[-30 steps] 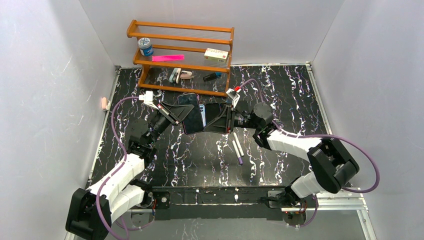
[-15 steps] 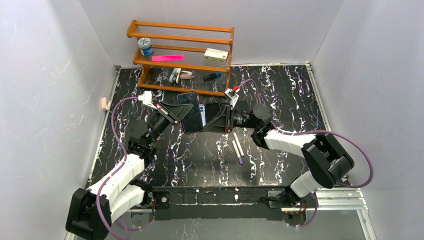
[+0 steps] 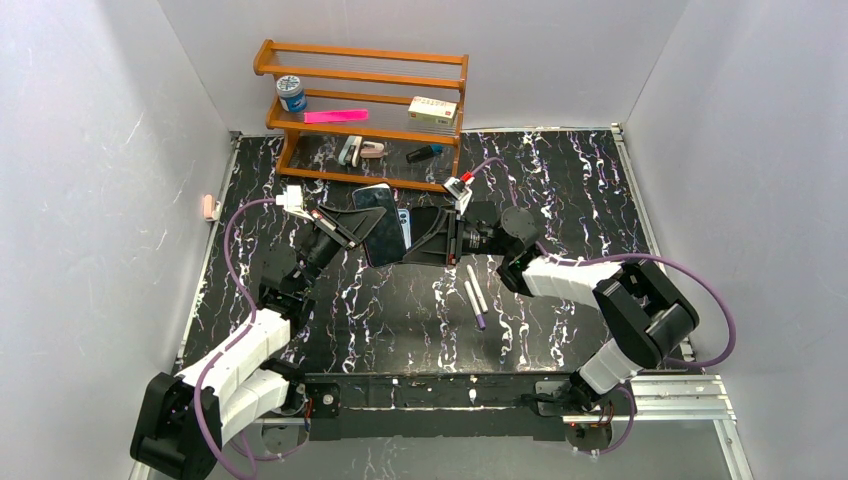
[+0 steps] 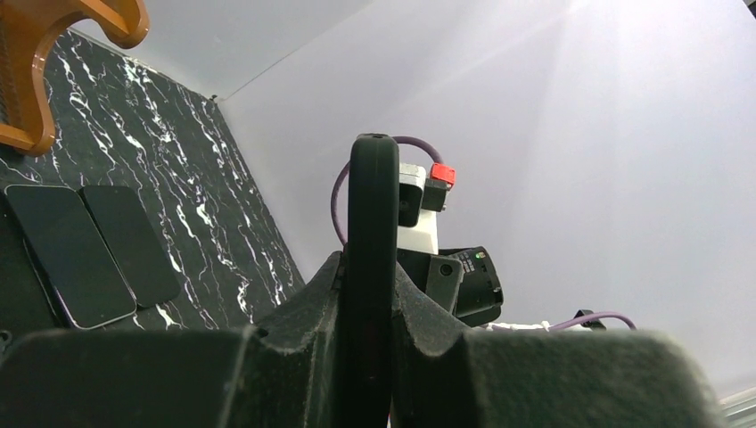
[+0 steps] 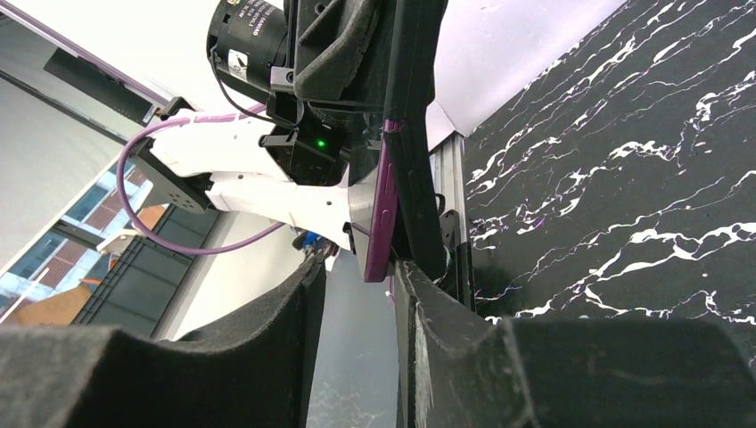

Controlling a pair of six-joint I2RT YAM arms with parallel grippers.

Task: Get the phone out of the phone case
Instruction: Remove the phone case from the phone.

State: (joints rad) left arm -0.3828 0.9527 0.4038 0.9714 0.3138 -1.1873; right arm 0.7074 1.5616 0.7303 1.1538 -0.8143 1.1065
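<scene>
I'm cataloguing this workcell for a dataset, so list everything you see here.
brown wooden shelf rack: one, brown, table's far side
round tin: one, blue and white, on rack
flat strip: one, pink, on rack
small carton: one, white, on rack
marker: one, black, rack's lowest shelf
pens: two, white with purple tips, table centre
rubbery phone case: one, black, held off the table
phones: several, one with purple edge partly in case, others on table
marble-patterned table: one, black, white veins
left claw: one, black, shut on case
right claw: one, black, open around phone's end
</scene>
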